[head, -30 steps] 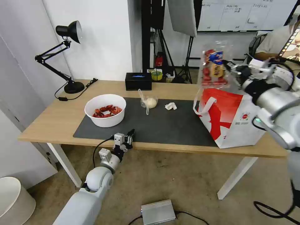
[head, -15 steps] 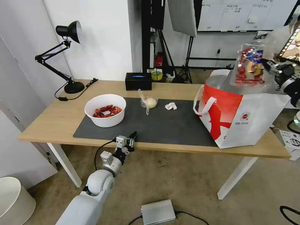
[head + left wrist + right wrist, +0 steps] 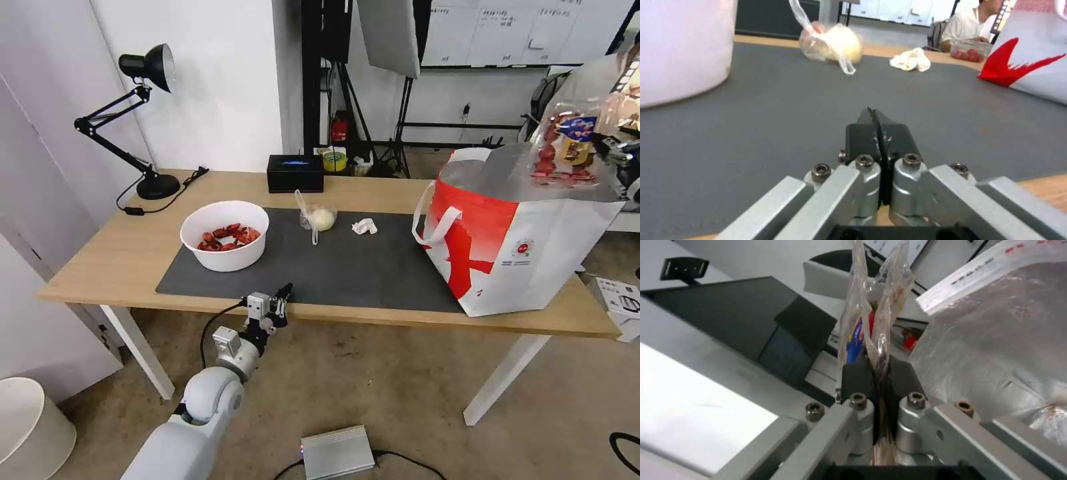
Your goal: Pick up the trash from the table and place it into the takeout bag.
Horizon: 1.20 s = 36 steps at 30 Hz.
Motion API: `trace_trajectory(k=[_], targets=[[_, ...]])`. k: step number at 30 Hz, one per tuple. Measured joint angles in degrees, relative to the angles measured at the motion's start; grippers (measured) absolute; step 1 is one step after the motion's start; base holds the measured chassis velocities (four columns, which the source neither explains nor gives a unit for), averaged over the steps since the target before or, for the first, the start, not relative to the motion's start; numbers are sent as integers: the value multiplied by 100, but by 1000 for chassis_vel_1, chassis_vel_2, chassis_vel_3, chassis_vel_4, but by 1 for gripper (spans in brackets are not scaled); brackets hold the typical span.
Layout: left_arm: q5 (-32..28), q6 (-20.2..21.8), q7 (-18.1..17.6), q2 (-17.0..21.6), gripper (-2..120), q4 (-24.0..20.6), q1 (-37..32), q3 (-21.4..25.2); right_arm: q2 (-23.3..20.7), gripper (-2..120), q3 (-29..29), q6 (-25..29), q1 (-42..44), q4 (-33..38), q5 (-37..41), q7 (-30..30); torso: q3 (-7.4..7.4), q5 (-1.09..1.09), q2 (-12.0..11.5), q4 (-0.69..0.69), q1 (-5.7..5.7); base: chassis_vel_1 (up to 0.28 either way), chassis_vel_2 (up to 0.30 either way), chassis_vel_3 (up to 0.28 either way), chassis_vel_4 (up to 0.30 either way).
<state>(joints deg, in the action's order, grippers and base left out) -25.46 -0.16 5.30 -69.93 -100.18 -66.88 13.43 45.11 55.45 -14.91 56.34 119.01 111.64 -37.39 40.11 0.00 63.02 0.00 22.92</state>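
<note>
Over the preceding second the clear fruit tray point(image 3: 565, 152), pinched by its edge in the right gripper point(image 3: 878, 368), travelled rightward to hang over the far right of the takeout bag point(image 3: 507, 247), so release into its foil mouth appeared close. The left gripper point(image 3: 279, 300) stayed parked, fingers together, at the near edge of the table point(image 3: 120, 257); bowl point(image 3: 225, 235), bun bag point(image 3: 317, 217) and tissue point(image 3: 364, 227) remained on the mat point(image 3: 347, 270).

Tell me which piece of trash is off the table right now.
The clear tray of red fruits: the right gripper pinches its edge, holding it above the takeout bag. The bowl, bagged bun and tissue lie on the mat.
</note>
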Motion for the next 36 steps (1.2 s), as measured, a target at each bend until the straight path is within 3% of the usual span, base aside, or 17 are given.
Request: trace_trajectory(k=[26,31,36], targets=[[120,-54,-17,200,0,-343,-70,311,51,1,-245,-5,-193,-339,-240,-446,0,0,0,0,0,0,0,0,0],[118,-57,-18,232,0,-410,-135,378,87,14,-303,-16,-223,-406,-306,-414,0,0,0,0,0,0,0,0,0],[98,-57,-18,287,17,-487,-214,458,107,34,-324,-25,-224,-417,-343,-402,0,0,0,0,0,0,0,0,0]])
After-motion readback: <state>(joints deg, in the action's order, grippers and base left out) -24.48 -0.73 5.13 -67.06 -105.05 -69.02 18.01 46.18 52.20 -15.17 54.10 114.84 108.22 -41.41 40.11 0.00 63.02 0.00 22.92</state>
